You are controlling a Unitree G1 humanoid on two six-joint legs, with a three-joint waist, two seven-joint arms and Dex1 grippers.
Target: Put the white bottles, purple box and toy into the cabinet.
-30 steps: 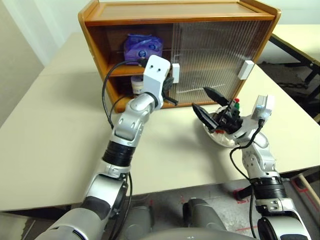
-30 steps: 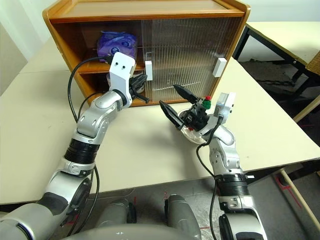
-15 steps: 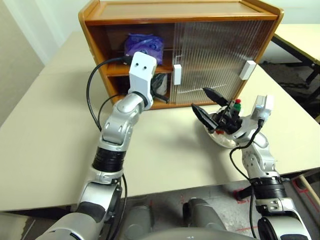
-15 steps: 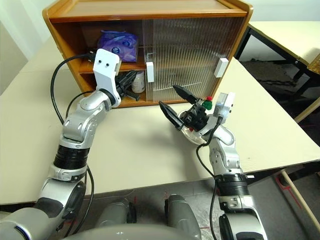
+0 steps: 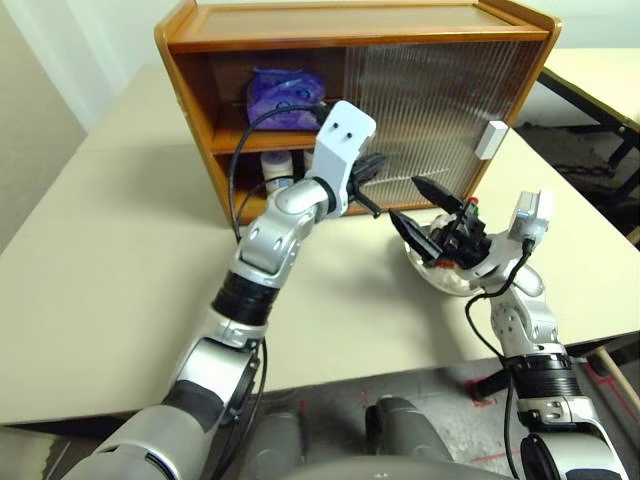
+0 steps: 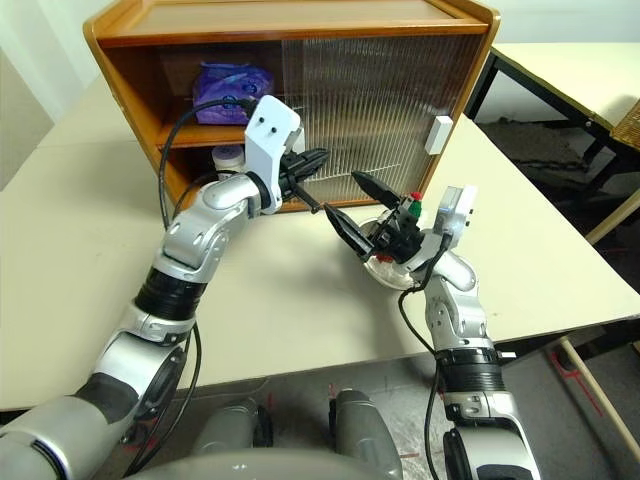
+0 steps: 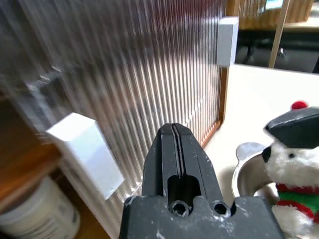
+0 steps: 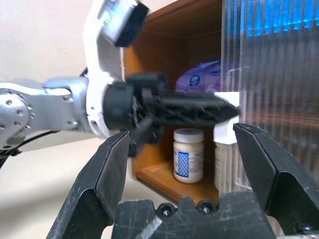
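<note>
From the head, you see the left gripper (image 5: 372, 172), fingers pressed together, before the cabinet (image 5: 440, 80). Its wrist view shows the toy (image 7: 294, 164) in a metal dish (image 7: 246, 172). The right gripper (image 8: 182, 149) gapes, framing white bottles (image 8: 188, 154) and purple box (image 8: 199, 78) inside.

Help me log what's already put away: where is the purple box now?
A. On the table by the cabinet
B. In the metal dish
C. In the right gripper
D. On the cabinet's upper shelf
D: the purple box lies on the upper shelf inside the cabinet, behind its open left side.
</note>
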